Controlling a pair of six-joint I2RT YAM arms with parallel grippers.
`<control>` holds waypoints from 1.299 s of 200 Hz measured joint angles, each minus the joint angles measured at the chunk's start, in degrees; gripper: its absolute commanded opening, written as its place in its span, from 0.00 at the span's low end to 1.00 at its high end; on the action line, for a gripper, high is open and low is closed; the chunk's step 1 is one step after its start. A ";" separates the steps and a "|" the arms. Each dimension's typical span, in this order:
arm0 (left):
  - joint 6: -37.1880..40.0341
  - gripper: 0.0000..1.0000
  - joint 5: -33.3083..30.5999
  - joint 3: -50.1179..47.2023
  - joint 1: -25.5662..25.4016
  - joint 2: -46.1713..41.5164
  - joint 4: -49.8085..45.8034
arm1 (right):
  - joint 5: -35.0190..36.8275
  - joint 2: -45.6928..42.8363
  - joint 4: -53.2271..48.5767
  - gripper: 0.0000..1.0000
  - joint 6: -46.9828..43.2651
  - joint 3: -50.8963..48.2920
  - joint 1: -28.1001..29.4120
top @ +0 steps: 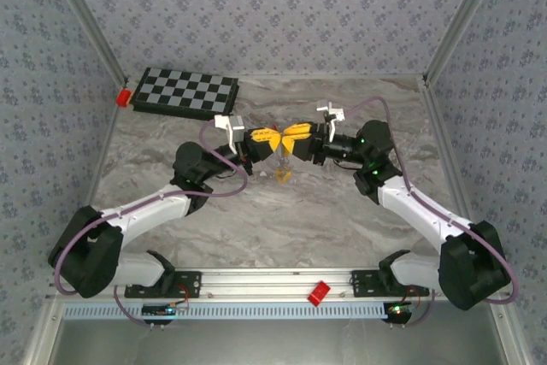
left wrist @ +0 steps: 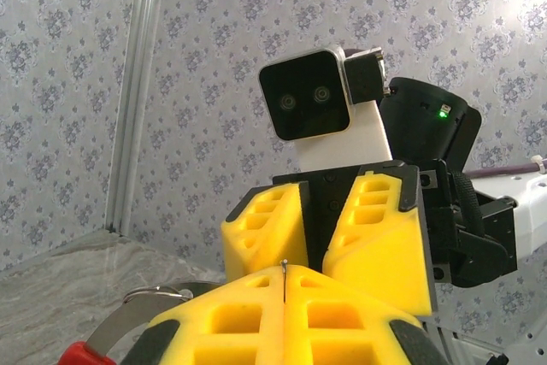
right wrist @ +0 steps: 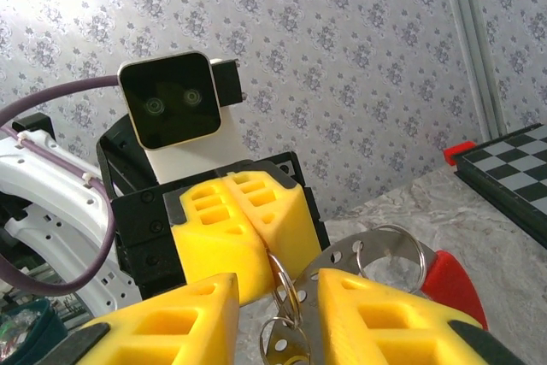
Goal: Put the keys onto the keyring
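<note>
Table: grey marbled top, bare across the lower middle of the top view.
Checkerboard: flat on the table, upper left of the top view.
Left gripper: raised above the table at frame centre, tip to tip with the other arm. Fingers pressed fully together. A thin wire shows at their seam in the left wrist view, so I judge it is pinching the keyring.
Right gripper: faces the left one from the right of centre. Fingers stand partly apart, and thin metal pieces hang loose in the gap. Nothing looks clamped.
Keyring: held in the air between the two grippers, lower centre of the right wrist view. It is a grey metal arc with a wire ring beside it, and the red sleeve sits at lower right.
Red blocks: one at the checkerboard's left end, another on the rail at the bottom of the frame. Neither belongs to the task.
Keys: a small yellowish cluster dangling just below the meeting fingertips, clear of the table. The count is too small to tell.
Handling, keyring: probably light, springy and slick. It is likely to twist in a pinch, so grip the bare metal close to the opening, not the sleeve.
Handling, keys: probably feather-light and free-swinging. Take one by its plastic head, blade hole outward.
</note>
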 measured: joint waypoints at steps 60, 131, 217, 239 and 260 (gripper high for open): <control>0.00 0.00 -0.02 0.00 0.00 0.00 0.02 | 0.00 0.35 0.46 0.27 0.00 0.00 0.00; -0.46 0.00 -0.04 0.00 0.00 0.00 0.98 | 0.02 1.16 1.66 0.24 0.26 -0.35 0.02; -0.68 0.00 -0.22 0.00 0.00 0.02 1.36 | 0.26 1.49 4.48 0.19 1.70 -0.68 0.15; -0.87 0.00 -0.22 0.00 0.00 0.02 1.42 | 0.48 1.53 5.42 0.15 2.12 -0.96 0.15; -0.96 0.00 -0.39 0.00 0.02 0.02 1.53 | 0.46 1.75 6.40 0.00 2.86 -1.03 0.15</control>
